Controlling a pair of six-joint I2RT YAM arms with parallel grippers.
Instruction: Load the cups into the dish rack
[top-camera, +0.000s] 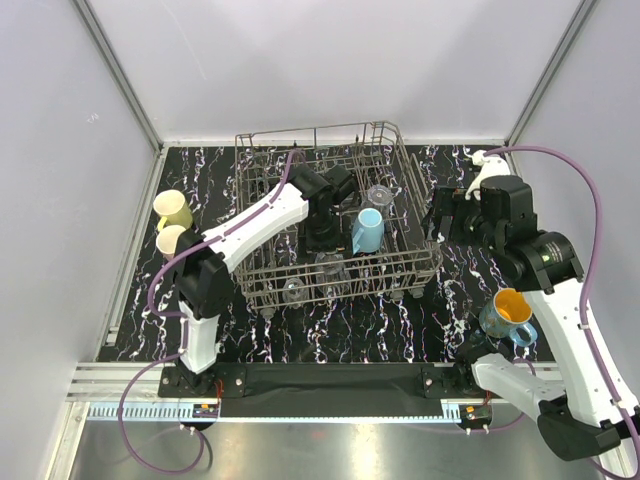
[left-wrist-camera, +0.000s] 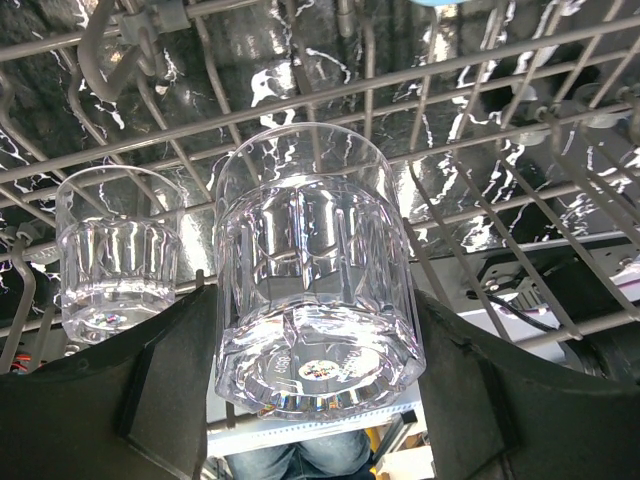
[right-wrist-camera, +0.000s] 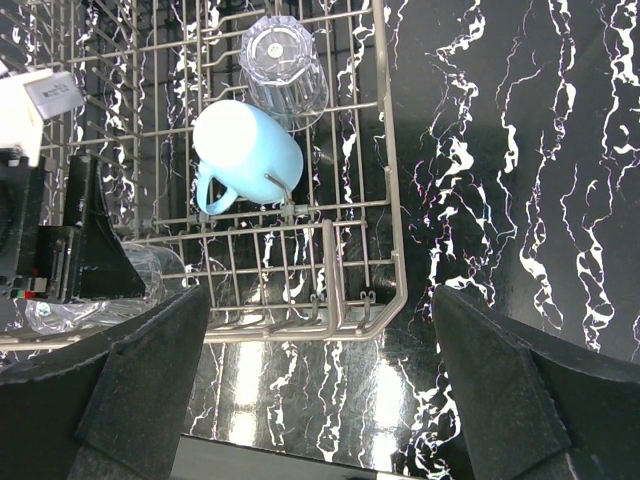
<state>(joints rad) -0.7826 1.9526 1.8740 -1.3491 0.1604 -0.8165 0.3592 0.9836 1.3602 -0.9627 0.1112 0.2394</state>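
Note:
The dark grey wire dish rack (top-camera: 415, 262) stands mid-table. My left gripper (top-camera: 325, 238) reaches into it and is shut on an upside-down clear glass (left-wrist-camera: 315, 270), base toward the wrist camera, with a finger (left-wrist-camera: 165, 390) on each side. A second clear glass (left-wrist-camera: 115, 260) stands just left of it. A light blue mug (top-camera: 367, 228) and another clear glass (top-camera: 380, 193) sit in the rack's right part, also in the right wrist view, mug (right-wrist-camera: 245, 150) and glass (right-wrist-camera: 283, 60). My right gripper (top-camera: 440, 215) is open and empty beside the rack's right side.
A yellow mug and a pale pink mug stand on the table left of the rack. A teal-blue mug with orange inside (top-camera: 510, 312) stands at the right near my right arm. The black marbled table (right-wrist-camera: 500, 200) is walled by white panels.

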